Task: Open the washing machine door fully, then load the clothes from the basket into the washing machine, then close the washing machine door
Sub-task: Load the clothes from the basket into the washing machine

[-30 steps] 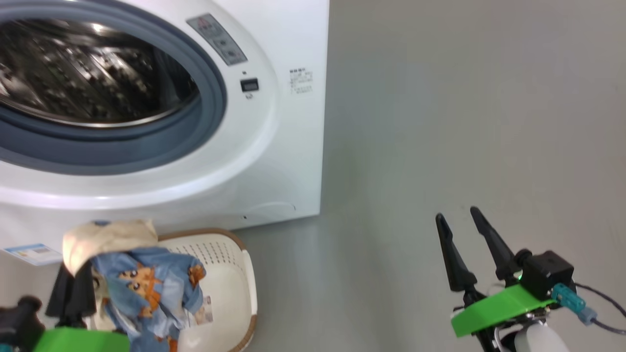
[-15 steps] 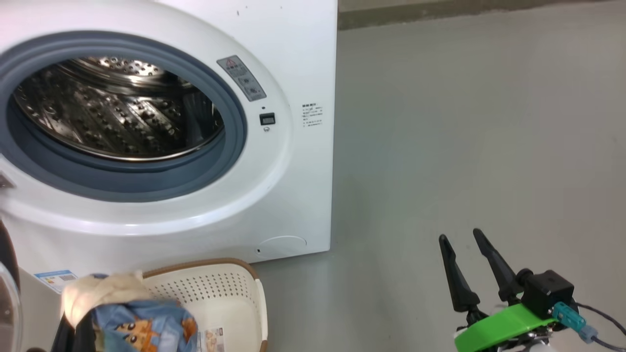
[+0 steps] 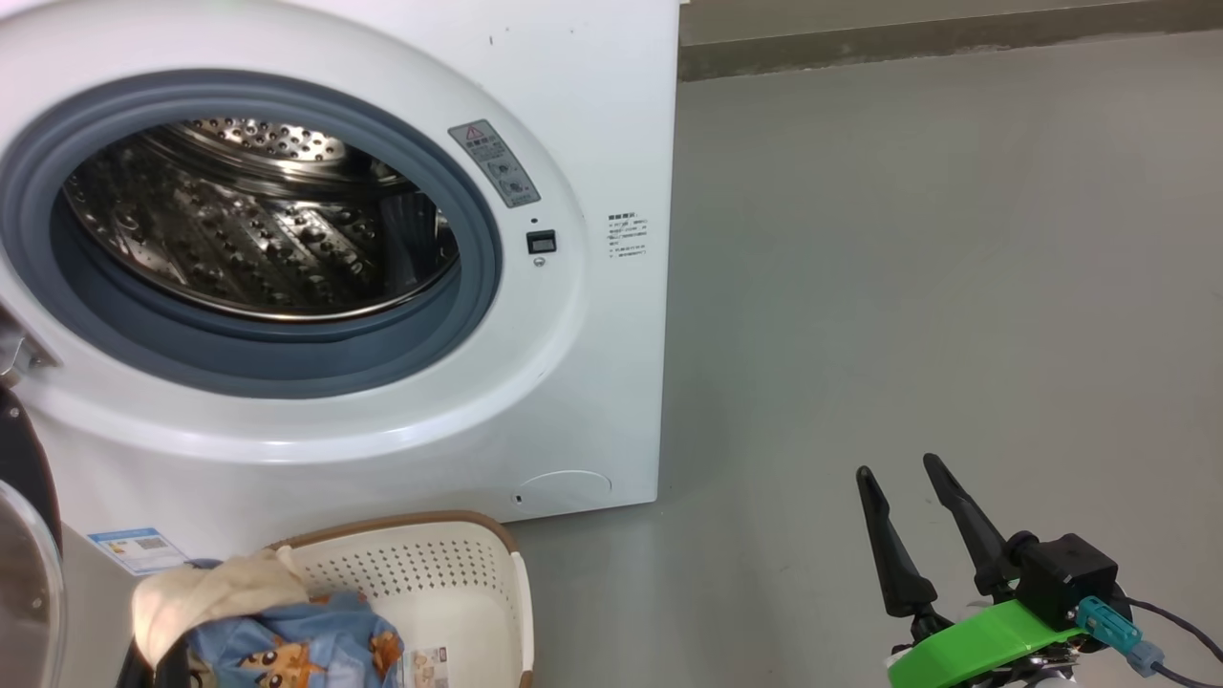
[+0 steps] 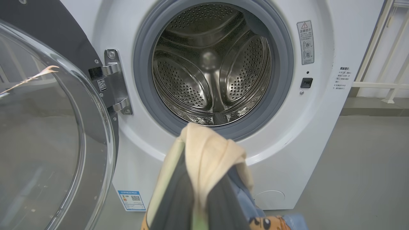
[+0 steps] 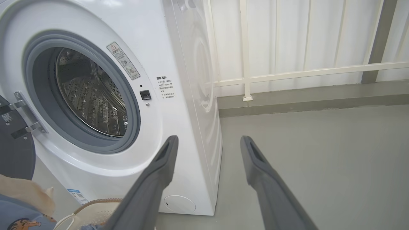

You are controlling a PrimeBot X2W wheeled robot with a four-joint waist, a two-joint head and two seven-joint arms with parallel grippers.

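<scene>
**Left gripper** [image 4: 199, 198]: jaws clamped tight on the clothes [image 4: 209, 156]. The cream-white piece lay draped over both fingers, and blue printed fabric hung at their lower right.

**Washing machine** [image 3: 592, 382]: stood straight ahead of the left gripper. The perforated steel drum [image 4: 211, 64] was ringed by the grey rubber ring [image 4: 282, 57], and its opening sat just above the held bundle.

**Washing machine door** [image 4: 48, 127]: stood swung open on its hinge to the left of the left gripper, with the clear glass bowl close beside it.

**Basket** [image 3: 430, 564]: sat on the floor [image 3: 908, 239] just right of the left gripper, near the machine's foot. The gripped bundle overlapped its left end.

**Right gripper** [image 3: 896, 468]: fingers spread wide with nothing between them. It was poised over bare floor, with the machine's front corner ahead and to its left, well apart.
</scene>
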